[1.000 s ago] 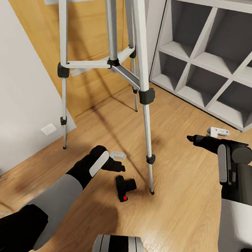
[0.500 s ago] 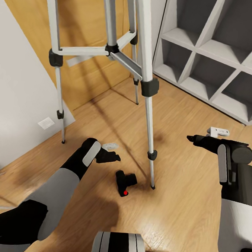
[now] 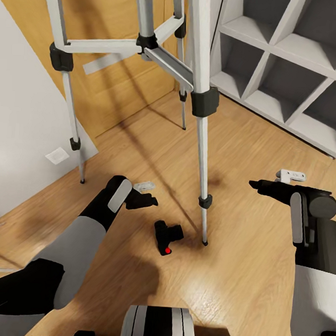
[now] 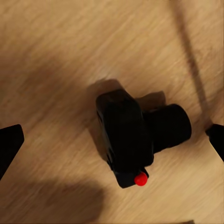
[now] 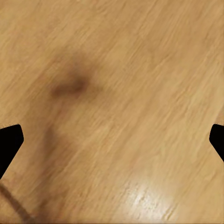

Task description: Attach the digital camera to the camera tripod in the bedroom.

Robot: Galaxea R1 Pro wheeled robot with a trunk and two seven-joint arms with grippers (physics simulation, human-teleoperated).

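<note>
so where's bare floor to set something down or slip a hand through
Bare wood floor lies between the digital camera and the right gripper. More lies between the camera tripod and the grey shelf unit. It is crowded around the camera: the near tripod foot stands beside it and the left gripper hangs close.

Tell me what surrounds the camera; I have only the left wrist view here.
Observer: The digital camera lies on the wood floor, close beside the foot of the nearest leg of the camera tripod.
Operator: Report where my left tool sits.
Observer: The left tool hangs open above the floor, short of the camera on the robot's left side, not touching it.
Operator: Give me the right arm.
Observer: The right tool is open too, held off to the robot's right, well clear of camera and tripod.
Operator: Name anything behind the tripod.
Observer: A grey shelf unit with empty cubbies stands on the floor past it.
</note>
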